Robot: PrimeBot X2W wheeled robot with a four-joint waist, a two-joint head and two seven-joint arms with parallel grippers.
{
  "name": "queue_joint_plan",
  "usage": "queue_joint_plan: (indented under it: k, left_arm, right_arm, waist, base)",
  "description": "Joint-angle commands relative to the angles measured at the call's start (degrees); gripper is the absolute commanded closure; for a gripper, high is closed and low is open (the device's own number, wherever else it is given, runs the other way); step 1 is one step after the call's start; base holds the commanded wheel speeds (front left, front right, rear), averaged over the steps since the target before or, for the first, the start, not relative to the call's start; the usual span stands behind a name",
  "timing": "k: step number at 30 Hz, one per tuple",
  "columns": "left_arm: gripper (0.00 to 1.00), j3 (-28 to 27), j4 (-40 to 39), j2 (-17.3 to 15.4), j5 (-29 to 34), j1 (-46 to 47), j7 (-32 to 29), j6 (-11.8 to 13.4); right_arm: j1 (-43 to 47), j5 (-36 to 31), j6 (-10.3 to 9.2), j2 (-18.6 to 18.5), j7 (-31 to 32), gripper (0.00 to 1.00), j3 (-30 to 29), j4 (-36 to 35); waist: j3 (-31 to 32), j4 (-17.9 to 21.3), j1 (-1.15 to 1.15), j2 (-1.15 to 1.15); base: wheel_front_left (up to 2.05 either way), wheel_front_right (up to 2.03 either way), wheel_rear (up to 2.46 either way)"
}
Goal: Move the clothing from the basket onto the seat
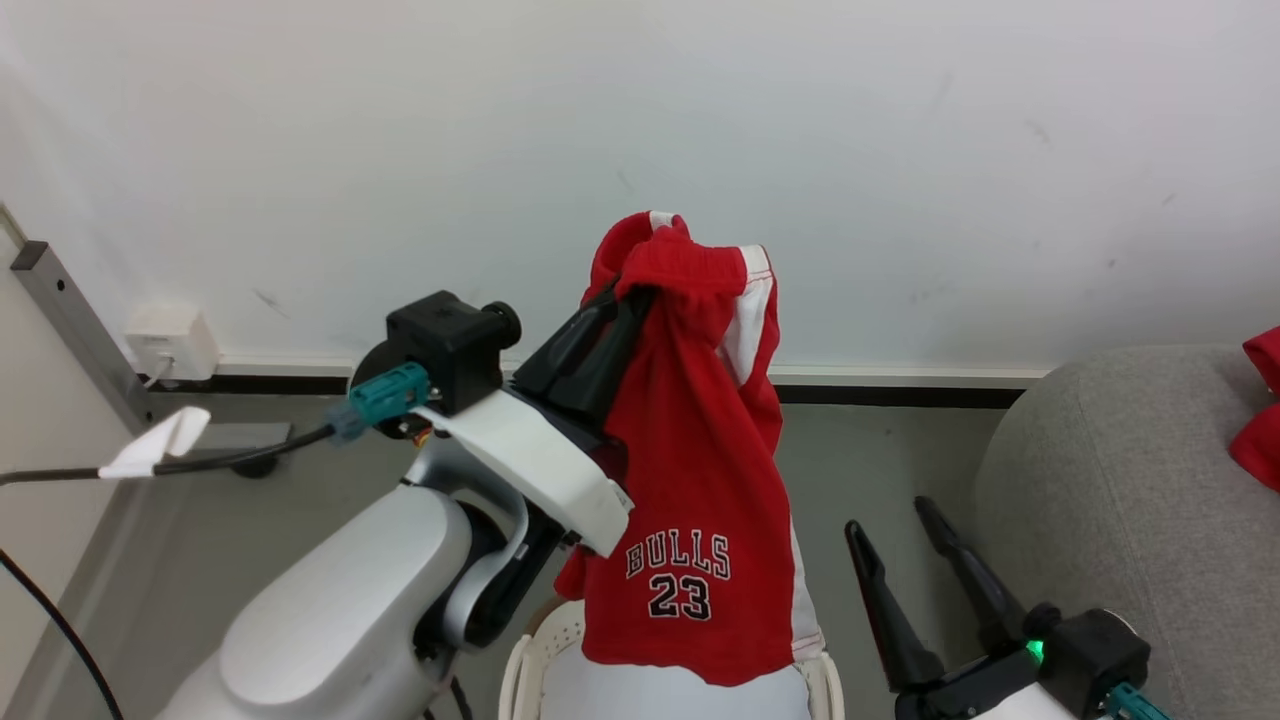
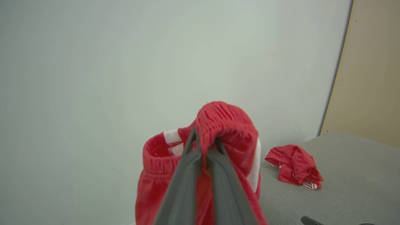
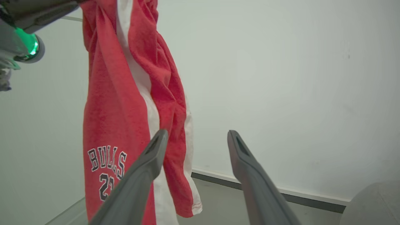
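seat (image 1: 1120, 480), 3 o'clock: one red piece (image 1: 1262, 420) lies on it. shorts (image 1: 700, 480), centre: i hold them high by the waistband so the hem clears the basket (image 1: 530, 660) at 6. left gripper (image 1: 628, 295): clamped on the waistband. right gripper (image 1: 888, 515), 5 o'clock: fingers apart, empty, spare.

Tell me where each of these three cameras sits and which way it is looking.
Head view: on the head, looking forward and down at the red shorts, basket and seat; left forearm and right fingers show.
Left wrist view: on the left wrist, looking along the left fingers, shut on the shorts' waistband, toward the wall.
Right wrist view: on the right wrist, looking along the open right fingers at the wall.
Shared: all three see the hanging shorts.
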State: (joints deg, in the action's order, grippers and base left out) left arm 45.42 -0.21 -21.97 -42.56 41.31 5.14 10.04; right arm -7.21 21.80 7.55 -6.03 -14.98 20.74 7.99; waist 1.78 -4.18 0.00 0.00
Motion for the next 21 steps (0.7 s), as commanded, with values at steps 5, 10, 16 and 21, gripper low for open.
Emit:
queue_joint_plan:
  k: [5,10,16,21]
  left_arm:
    - [1.00,1.2,0.5,0.8,0.5,0.5,0.1,-0.8]
    - [1.00,3.2,0.1,2.2,1.1,0.5,-0.2,-1.6]
    - [1.00,5.9,-1.3,4.0,1.2,-0.3,-1.1,-2.3]
    - [1.00,7.8,-2.9,5.2,1.2,-0.8,-2.0,-2.6]
  right_arm:
    - [-2.1,1.7,-0.13,-2.2,0.1,0.00,5.3,0.4]
    - [-4.4,3.4,-0.13,-3.2,1.6,0.00,9.9,2.8]
    - [-7.9,5.6,-0.13,-1.9,3.3,0.00,13.0,8.7]
    - [-10.1,7.4,-0.13,-0.3,3.5,0.00,15.2,13.6]
  waist:
    - [0.3,-1.4,0.00,0.00]
    - [0.9,-3.6,0.00,0.00]
    - [1.3,-6.2,0.00,0.00]
    - [1.6,-8.0,0.00,0.00]
  base:
    - [0.00,0.00,0.00]
    - [0.00,0.00,0.00]
    - [0.00,0.00,0.00]
    - [0.00,0.00,0.00]
